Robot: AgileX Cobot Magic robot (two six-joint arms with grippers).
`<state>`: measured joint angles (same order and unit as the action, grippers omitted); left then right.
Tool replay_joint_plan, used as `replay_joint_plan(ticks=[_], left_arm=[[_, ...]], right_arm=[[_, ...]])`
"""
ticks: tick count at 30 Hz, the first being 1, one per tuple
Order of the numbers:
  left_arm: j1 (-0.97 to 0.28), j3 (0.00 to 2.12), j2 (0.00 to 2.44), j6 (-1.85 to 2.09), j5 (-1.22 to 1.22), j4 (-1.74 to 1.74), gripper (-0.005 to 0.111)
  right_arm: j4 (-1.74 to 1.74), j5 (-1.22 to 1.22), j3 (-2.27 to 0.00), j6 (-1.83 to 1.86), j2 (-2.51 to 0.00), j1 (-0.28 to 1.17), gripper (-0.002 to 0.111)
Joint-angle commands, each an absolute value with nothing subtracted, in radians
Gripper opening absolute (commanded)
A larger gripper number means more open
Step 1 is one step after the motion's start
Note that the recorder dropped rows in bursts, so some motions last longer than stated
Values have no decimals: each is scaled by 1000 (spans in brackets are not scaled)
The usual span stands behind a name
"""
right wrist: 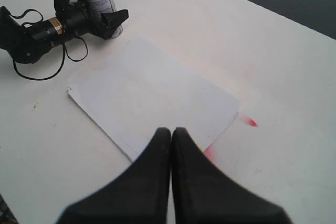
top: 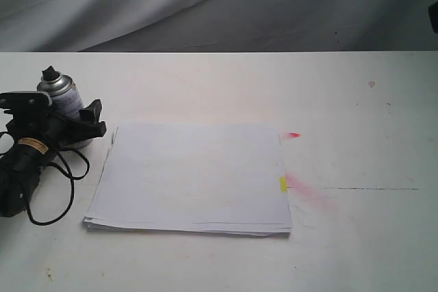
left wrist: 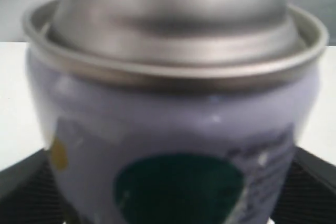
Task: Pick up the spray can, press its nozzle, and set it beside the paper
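Spray can (top: 65,100), small, silver metal, white dotted label: probably light, stiff, slick; best taken round the labelled body. Left pincer (left wrist: 173,192) flanks it, grip unclear; right pincer (right wrist: 171,132) closed, empty.

spray can (top: 63,97) shiny metal w/ glossy label, paper (top: 195,176) matt, table (top: 356,100) smooth matt

The spray can (top: 63,97) is silver with a pale label bearing a teal dot and an orange one; its nozzle (top: 50,73) is black. The paper (top: 191,176) is plain white with a yellow tab (top: 282,184). Pink-red stains (top: 304,189) mark the white surface (top: 356,237) to its right. The right gripper (right wrist: 171,135) is black.
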<state>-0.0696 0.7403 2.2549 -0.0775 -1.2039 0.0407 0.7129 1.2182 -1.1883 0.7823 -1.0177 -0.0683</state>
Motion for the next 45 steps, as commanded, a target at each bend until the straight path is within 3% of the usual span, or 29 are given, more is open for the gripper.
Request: replay_joint_plan(ticks=[1,7,15,27,28,31,36,40,45], left_arm=[[-69,744,2255,-88,-1221,39,80],[-69,716,2144,-68,-1221,39,80],[-69,615,1724,10,-1129,35,80],[-69,561,908,-109,-460,161,78],[-69,561,854,-120,-397,202,75],[-69,561,628,-208,-97,316,52],[-69,561,397,-213,157,178,4],[-69,561,343,-208,186,85,0],[-69,561,288,-208,269,30,0]], right_arm=[[716,1221,-1182,783,-1020,-70,0],[716,1221,-1182,783,-1020,-70,0],[716,1221,-1182,783,-1020,-70,0],[716,1221,-1182,783,-1020,-70,0],[716,1221,-1182,783,-1020,-70,0],[716,1221,-1182,783,-1020,-70,0],[718,1221,-1182,783,-1020,-68,0],[720,1221,-1182,797,-1020,-70,0],[812,1041,-1182,752,-1020,-70,0]])
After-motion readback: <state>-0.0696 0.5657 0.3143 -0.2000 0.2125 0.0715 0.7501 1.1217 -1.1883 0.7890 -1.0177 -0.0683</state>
